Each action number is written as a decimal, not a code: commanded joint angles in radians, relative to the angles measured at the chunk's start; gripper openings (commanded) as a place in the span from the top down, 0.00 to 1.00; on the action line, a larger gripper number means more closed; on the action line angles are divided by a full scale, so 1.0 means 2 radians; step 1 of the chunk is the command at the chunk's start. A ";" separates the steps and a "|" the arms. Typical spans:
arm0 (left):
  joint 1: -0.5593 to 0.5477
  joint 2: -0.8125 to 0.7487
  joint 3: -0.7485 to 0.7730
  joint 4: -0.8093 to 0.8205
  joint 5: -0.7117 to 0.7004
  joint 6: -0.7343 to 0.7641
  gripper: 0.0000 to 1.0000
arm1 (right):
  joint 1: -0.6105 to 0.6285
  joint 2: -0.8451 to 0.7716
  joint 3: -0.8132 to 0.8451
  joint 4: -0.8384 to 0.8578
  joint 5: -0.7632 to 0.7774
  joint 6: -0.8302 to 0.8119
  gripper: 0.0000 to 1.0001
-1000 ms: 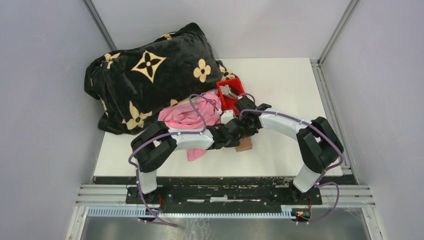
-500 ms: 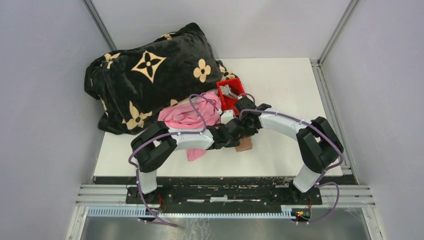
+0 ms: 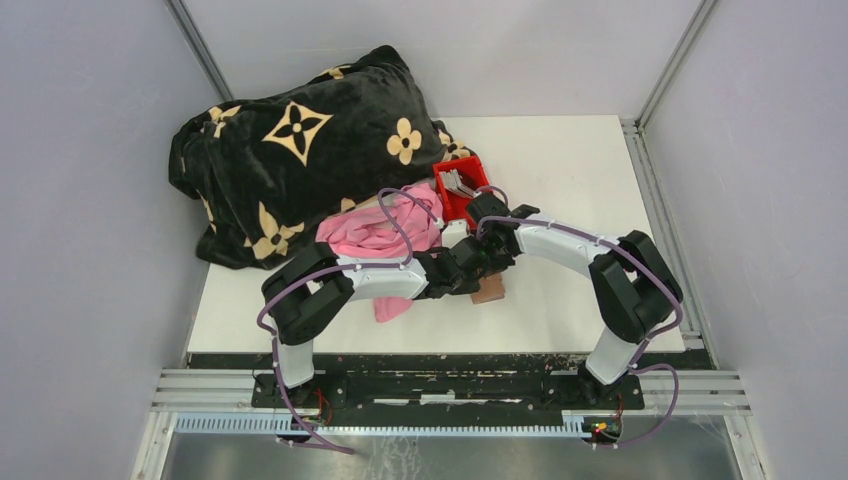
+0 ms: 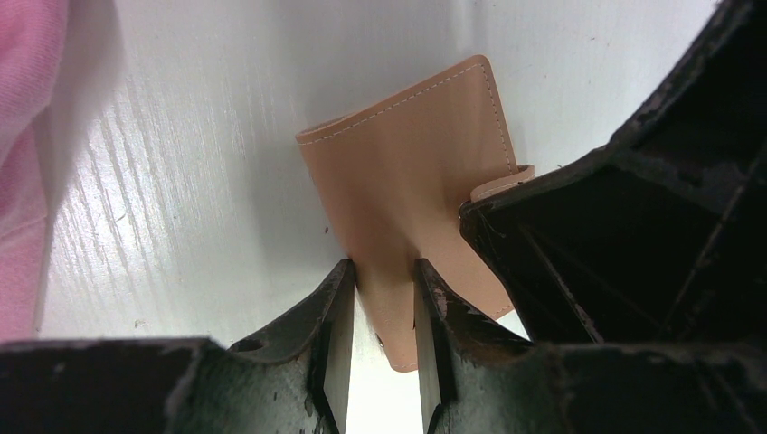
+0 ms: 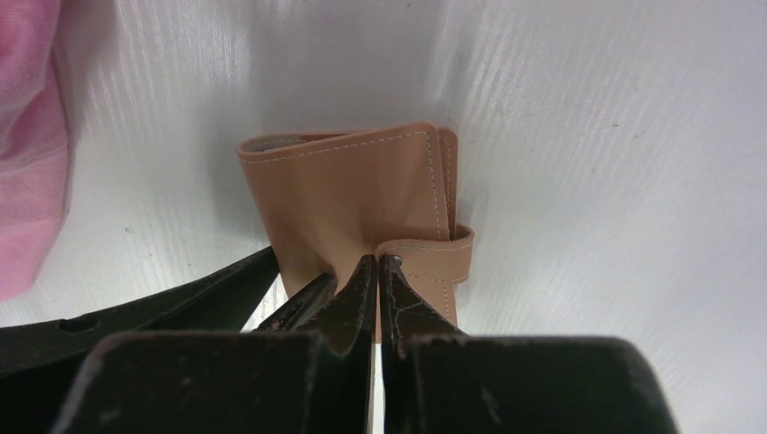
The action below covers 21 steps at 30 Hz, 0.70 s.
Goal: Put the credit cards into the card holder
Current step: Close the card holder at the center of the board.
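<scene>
Top view: the card holder (image 3: 490, 291) lies under both wrists. The credit cards (image 3: 455, 182) sit in the red bin (image 3: 478, 170) at about twelve o'clock from it, nearer the right arm.

Left wrist: the left gripper (image 4: 384, 289) pinches the holder's near edge, and its body rises toward twelve.

Right wrist: the right gripper (image 5: 378, 267), pressed together, meets the snap tab (image 5: 439, 249), which runs toward three. Whether it grips the tab is unclear.

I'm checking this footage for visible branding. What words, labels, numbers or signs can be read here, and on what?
No text can be read in any view.
Card holder: plain stitched leather, no stamp or logo showing.
Credit cards in the red bin: too small to read.
Black blanket: flower and star motifs only, no letters.
</scene>
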 commanded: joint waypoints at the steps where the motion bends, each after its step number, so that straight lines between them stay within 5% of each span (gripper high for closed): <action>1: -0.001 0.044 -0.010 0.013 0.020 0.012 0.65 | 0.015 0.035 0.000 0.008 -0.035 0.001 0.97; 21: -0.001 0.044 -0.029 0.033 0.021 0.015 0.65 | 0.014 0.097 0.017 0.011 -0.044 -0.003 0.96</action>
